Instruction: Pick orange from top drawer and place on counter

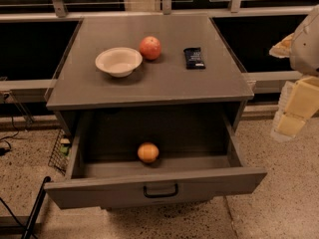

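The top drawer [154,185] stands pulled open, with the orange [148,152] inside it just behind the front panel's middle. The claw [295,111] hangs beyond the drawer's right side and higher, so the orange lies down-left of it. The claw is wide open.

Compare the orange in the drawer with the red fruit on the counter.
The orange is yellow-orange; the red fruit is pink-red. The orange lies in the open top drawer, the red fruit on the counter. Both are round. The pincer hangs at right, touching neither.
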